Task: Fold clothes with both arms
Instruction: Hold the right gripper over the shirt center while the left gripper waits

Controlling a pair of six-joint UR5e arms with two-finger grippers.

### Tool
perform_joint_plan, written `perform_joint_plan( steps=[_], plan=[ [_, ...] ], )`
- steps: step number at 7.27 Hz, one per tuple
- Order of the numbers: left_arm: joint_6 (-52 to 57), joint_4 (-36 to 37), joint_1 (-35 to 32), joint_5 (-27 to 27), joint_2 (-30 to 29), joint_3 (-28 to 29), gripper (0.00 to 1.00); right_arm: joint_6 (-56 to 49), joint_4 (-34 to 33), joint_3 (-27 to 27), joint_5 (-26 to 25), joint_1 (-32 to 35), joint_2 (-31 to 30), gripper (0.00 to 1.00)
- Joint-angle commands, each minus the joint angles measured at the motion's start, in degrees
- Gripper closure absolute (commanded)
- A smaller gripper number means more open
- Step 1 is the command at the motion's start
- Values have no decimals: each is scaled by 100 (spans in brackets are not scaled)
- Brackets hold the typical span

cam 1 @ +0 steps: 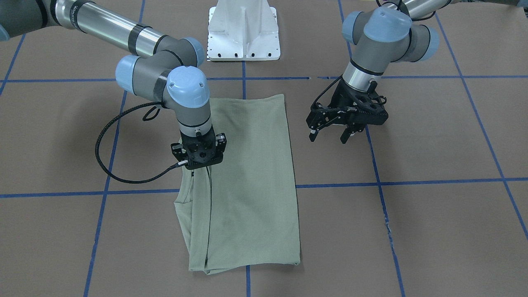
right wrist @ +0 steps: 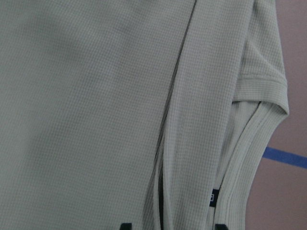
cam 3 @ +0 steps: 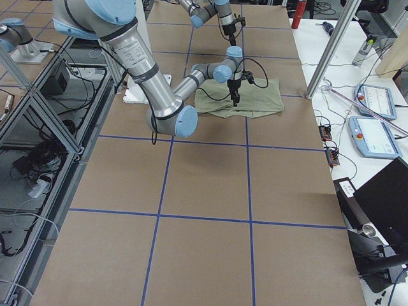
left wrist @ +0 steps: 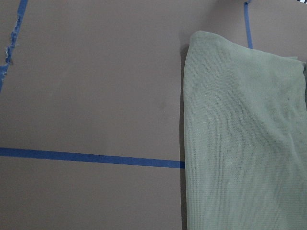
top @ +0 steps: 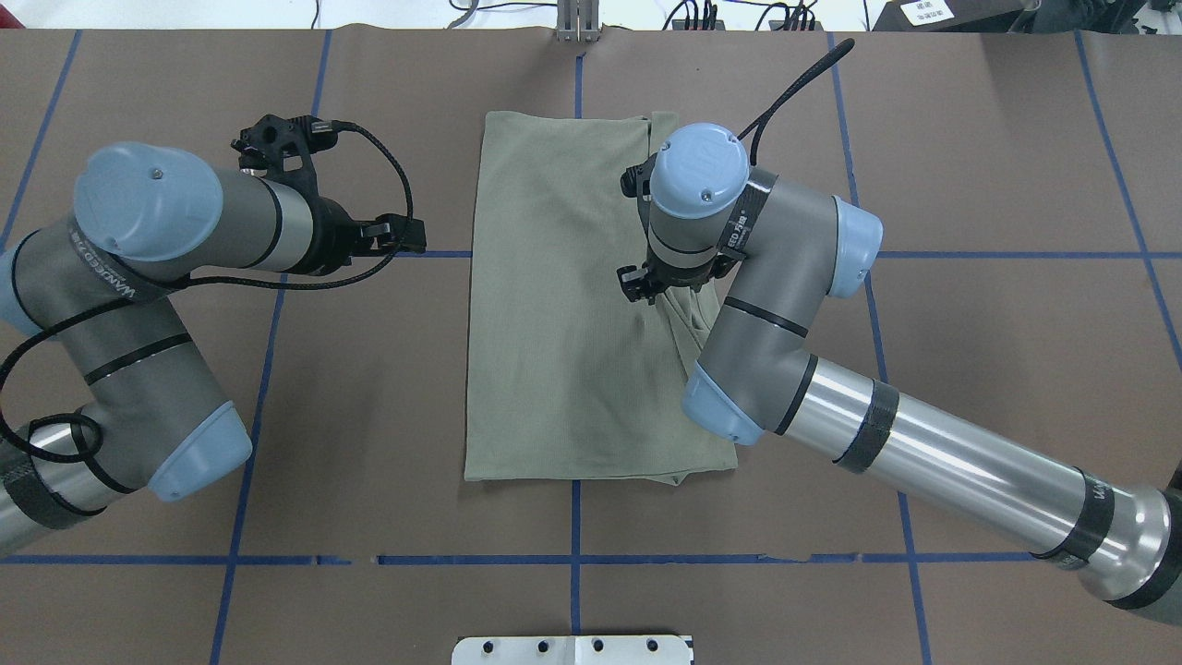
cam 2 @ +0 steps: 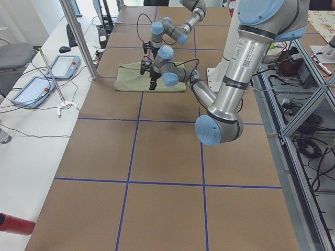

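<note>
Pale sage-green knit shirt (right wrist: 96, 96) fills the right wrist view, w/ 2 black fingertips (right wrist: 125, 225) of the right claw (right wrist: 172, 226) at 6 o'clock. They are part-way together, on either side of a bunched fold of fabric. A tiny dark label (right wrist: 213, 196) shows just above the fingertip on the view's right.

Shirt lies mid-desk on the brown paper-covered desk (cam 1: 433, 214), folded to a long rectangle running 12 to 6 o'clock in the overhead view. Extra layers bunch along its 3 o'clock edge, approx. where the right claw points straight down. Fabric there lies on the desk below the claw.

Silver-grey right arm (top: 923, 443) w/ light blue caps reaches in from 4 o'clock in the overhead view and covers part of that edge.

Left claw (cam 1: 330, 134) hangs over bare desk at the shirt's 9 o'clock side in the overhead view, near the fabric but not touching. Its fingers are spread apart and grip nothing. Silver-grey left arm (top: 129, 369) bends in from 8 o'clock.

Blue tape lines (cam 1: 412, 181) grid the desk. White metal pedestal base (cam 1: 243, 37) stands at 12 o'clock in the front view.
</note>
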Motion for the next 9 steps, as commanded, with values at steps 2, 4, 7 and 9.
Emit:
perform_joint_plan(
  steps=[2,4,7,9],
  plan=[
    [-1,0,7,0,-4,-11,0,-86,287,-205,19,87,55,39],
    [0,0,16,0,-4,-11,0,-95,287,-205,19,87,56,52],
    [0,0,16,-8,-4,-3,0,-147,287,-205,36,70,47,53],
    [8,0,8,-17,-4,-3,0,-139,287,-214,36,52,56,62]
  ],
)
